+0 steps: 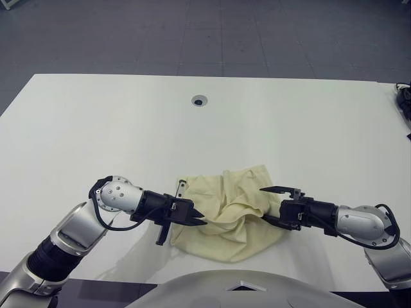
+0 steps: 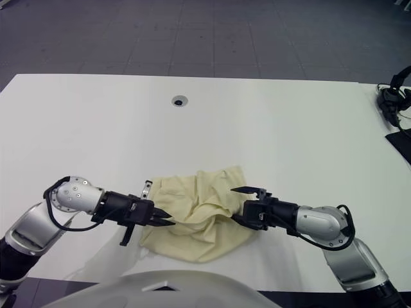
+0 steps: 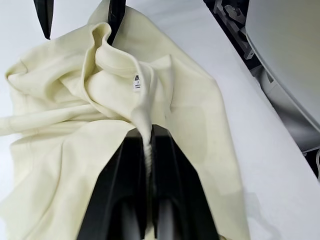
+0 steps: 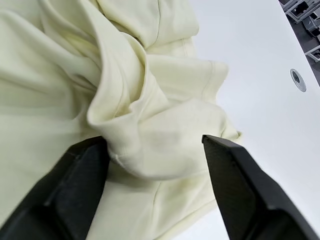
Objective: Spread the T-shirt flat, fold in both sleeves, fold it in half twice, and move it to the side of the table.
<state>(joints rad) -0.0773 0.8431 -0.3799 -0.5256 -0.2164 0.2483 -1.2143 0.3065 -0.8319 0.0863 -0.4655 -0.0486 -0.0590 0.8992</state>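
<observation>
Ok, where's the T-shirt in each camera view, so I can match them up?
Left eye view: T-shirt crumpled near the table's front edge, low centre.
Right eye view: T-shirt same, slightly further left.
Left wrist view: T-shirt spread wide, left gripper shut on a fold.
Right wrist view: T-shirt close up, fold inside open right gripper.
Shared landmark: round table hole.

It looks like a robotics lab or a test room in an office building. The floor is made of square grey floor tiles, plain and bare as in a workplace. The large white rectangular table top has a round black cable hole toward 12 o'clock. Black cables and gear lie at its edge at about 2 o'clock.
</observation>
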